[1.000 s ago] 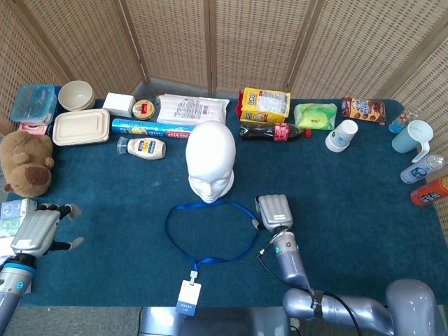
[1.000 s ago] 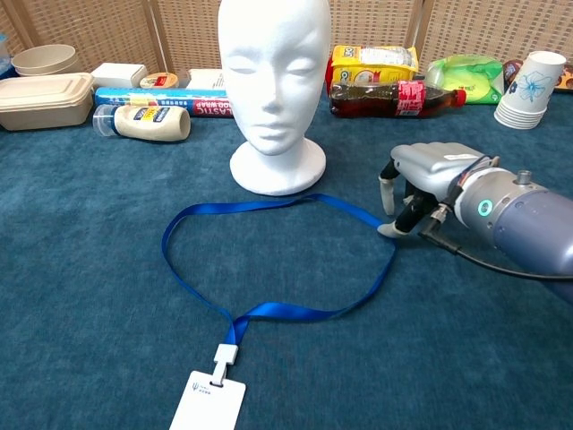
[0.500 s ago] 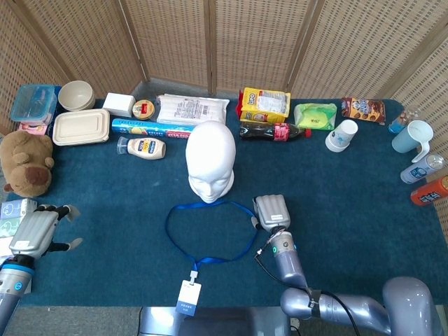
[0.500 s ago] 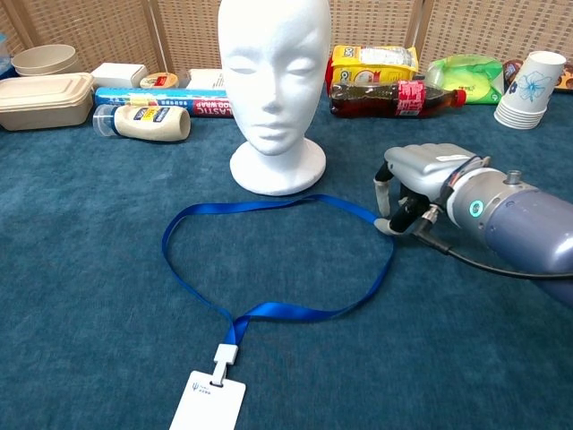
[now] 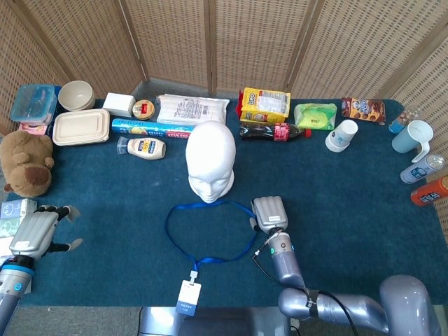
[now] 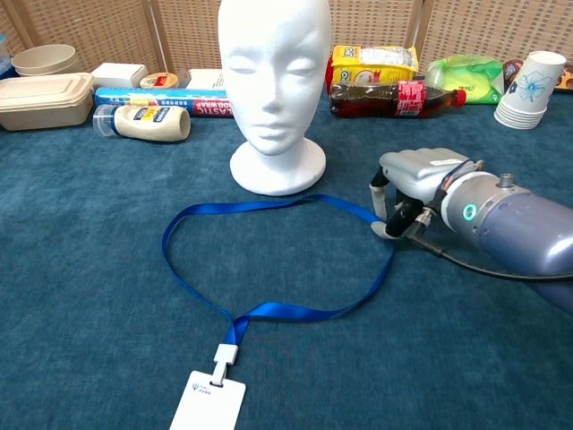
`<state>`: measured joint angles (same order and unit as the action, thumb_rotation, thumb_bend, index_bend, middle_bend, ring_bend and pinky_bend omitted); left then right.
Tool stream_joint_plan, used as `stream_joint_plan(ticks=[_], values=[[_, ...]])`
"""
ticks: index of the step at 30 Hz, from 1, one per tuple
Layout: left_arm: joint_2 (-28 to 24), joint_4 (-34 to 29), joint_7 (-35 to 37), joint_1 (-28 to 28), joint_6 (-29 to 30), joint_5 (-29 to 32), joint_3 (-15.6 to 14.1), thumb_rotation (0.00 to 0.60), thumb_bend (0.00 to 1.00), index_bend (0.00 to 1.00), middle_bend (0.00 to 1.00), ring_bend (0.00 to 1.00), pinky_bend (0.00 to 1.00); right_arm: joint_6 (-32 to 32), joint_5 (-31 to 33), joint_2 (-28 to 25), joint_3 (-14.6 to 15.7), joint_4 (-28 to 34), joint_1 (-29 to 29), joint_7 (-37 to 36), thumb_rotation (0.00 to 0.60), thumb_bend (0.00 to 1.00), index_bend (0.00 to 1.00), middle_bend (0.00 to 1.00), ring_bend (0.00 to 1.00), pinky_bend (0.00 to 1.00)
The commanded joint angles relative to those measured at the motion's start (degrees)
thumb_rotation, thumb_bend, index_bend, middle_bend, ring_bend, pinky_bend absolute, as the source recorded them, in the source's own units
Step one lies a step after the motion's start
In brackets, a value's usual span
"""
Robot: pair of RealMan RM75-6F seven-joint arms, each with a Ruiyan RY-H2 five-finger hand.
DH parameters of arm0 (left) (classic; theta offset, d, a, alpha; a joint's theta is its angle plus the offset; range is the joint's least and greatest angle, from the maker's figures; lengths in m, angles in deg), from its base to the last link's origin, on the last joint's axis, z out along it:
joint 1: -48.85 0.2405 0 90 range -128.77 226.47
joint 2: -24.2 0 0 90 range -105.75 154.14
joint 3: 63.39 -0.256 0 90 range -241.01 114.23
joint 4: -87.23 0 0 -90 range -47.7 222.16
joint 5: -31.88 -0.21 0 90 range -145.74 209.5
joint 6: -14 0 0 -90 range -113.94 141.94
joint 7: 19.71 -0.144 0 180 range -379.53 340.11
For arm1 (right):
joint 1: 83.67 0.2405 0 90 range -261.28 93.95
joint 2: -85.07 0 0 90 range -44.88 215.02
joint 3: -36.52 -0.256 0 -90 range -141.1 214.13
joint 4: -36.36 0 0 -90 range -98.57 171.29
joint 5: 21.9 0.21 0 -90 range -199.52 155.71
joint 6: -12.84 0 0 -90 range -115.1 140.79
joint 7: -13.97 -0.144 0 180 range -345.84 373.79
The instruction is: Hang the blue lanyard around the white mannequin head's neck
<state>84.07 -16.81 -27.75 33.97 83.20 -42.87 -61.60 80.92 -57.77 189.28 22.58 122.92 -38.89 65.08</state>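
Note:
The white mannequin head (image 5: 211,164) (image 6: 273,81) stands upright mid-table, its neck bare. The blue lanyard (image 5: 210,204) (image 6: 269,204) lies flat in a loop in front of it, with its white badge (image 5: 188,296) (image 6: 208,400) near the front edge. My right hand (image 5: 269,212) (image 6: 416,175) is palm down at the loop's right bend. Its fingers curl down on either side of the strap and touch it; the strap still lies on the cloth. My left hand (image 5: 35,234) hovers at the table's left front with fingers spread, holding nothing.
A cola bottle (image 5: 274,131) (image 6: 394,97) lies behind the right hand. A mayonnaise bottle (image 5: 145,148), a lidded food box (image 5: 81,126), a stack of paper cups (image 5: 341,135) and several packets line the back. A brown plush toy (image 5: 26,163) sits at the left.
My right hand has crept left onto the right bend of the lanyard, and its fingers have come down around the strap. The lanyard and the left hand have not moved.

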Motion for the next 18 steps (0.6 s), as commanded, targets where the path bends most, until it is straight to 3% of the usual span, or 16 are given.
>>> stream_joint_plan(ticks=[1,7,18], values=[[0.0,0.31,0.73,0.02,-0.35,-0.23,-0.21,0.543,0.18,0.37,0.44,0.37,0.26,0.07,0.17,0.25,0.17,-0.3,0.24,0.29,0.496,0.44,0.53,1.0,1.0,1.0],[-0.13,0.65,1.23,0.23,0.01,-0.47,-0.24,0.543,0.18,0.37,0.44,0.36,0.26,0.19,0.86,0.82,0.19,-0.58,0.6,0.5,0.501,0.45,0.55,1.0,1.0,1.0],[0.18,1.18,1.05,0.23,-0.21,-0.08,-0.29,0.542,0.18,0.37,0.44,0.36,0.26,0.89,2.05,0.7,0.05,0.19,0.96,1.15,0.594,0.47,0.58,1.0,1.0,1.0]])
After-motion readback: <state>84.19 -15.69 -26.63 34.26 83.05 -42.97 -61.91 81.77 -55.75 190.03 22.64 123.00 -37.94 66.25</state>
